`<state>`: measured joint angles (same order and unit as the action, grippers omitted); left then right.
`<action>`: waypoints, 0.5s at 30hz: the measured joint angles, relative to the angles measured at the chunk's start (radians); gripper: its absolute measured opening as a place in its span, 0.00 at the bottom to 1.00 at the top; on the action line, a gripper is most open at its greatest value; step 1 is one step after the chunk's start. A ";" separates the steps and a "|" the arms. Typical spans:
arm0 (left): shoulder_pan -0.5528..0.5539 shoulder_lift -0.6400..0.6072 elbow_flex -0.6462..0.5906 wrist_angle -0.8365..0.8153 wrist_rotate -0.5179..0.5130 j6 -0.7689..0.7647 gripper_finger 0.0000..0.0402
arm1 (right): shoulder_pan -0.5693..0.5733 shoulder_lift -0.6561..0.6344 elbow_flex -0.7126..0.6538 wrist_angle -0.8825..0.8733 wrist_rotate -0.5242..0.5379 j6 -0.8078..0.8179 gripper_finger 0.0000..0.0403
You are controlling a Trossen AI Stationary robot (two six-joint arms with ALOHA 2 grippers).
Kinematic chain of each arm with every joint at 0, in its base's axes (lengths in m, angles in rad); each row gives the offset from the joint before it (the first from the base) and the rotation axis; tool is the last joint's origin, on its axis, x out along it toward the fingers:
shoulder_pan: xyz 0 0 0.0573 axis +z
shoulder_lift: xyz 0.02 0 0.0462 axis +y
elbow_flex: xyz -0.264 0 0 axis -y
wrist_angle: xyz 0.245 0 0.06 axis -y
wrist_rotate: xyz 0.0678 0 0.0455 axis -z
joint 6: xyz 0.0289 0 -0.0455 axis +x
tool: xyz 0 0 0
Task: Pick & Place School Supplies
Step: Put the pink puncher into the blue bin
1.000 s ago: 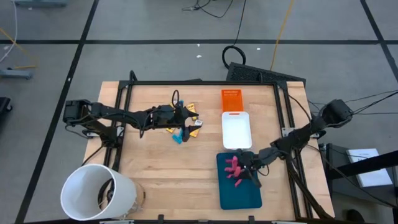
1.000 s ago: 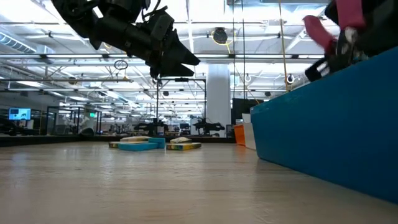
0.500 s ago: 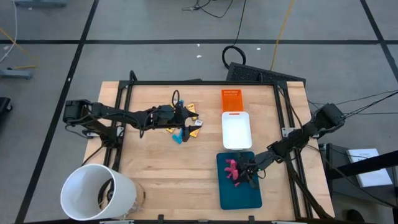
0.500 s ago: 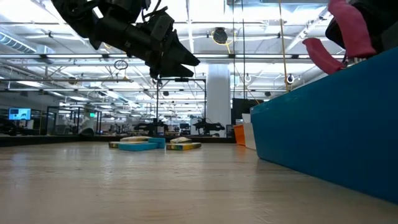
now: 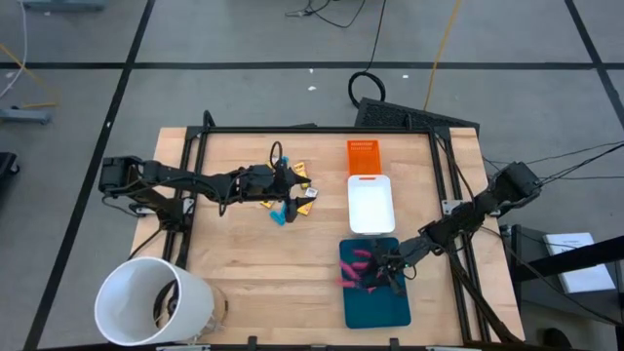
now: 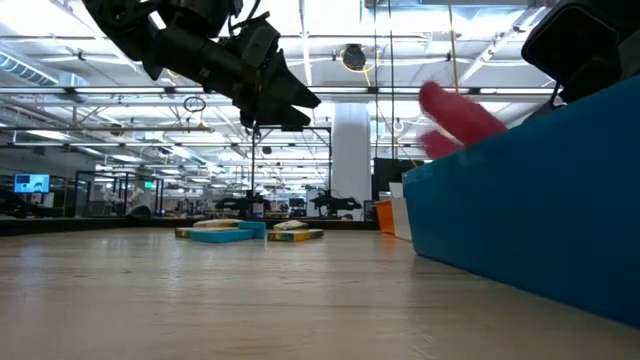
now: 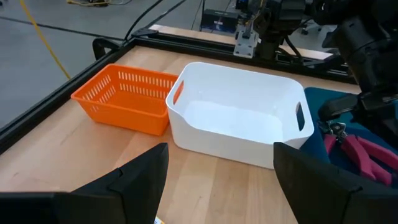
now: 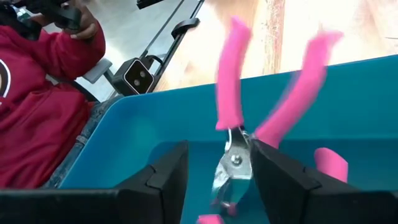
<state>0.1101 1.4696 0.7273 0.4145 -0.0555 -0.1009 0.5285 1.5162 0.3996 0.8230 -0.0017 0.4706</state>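
Bucket, big and white, stands at the bench's near left corner.

At the near right corner lies a teal tray. The right gripper hangs over the far half of this tray. Its fingers are partly open. Pink scissors are over the tray's far left part, just beside the gripper. In the right wrist view their metal blades point down into the gap between the fingers, with the two pink handles splayed away from it. Neither finger can be seen touching them, so the gripper has hold of nothing. Another pink piece lies inside the tray. Off the bench's near edge is a person's red sleeve.

Beyond the teal tray sits a white tray, and beyond that an orange basket by the far edge.

The left arm reaches in from the left edge. The left gripper hovers above a small pile toward the far middle of the bench. Its fingers are wide apart and hold nothing. In the pile, a light-blue piece lies on the near side, and yellow pieces lie just beyond it, flat on the wood.
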 joint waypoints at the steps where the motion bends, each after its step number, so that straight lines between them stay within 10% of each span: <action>1: 0.000 0.000 0.000 0.000 0.000 0.000 0.73 | 0.000 0.000 0.000 0.000 0.000 0.000 0.41; 15: 0.000 0.000 0.000 0.000 0.000 -0.002 0.73 | -0.006 -0.005 0.005 0.133 0.021 -0.025 0.40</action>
<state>0.1101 1.4696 0.7273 0.4145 -0.0555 -0.1032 0.5223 1.5108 0.4050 0.9557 0.0191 0.4456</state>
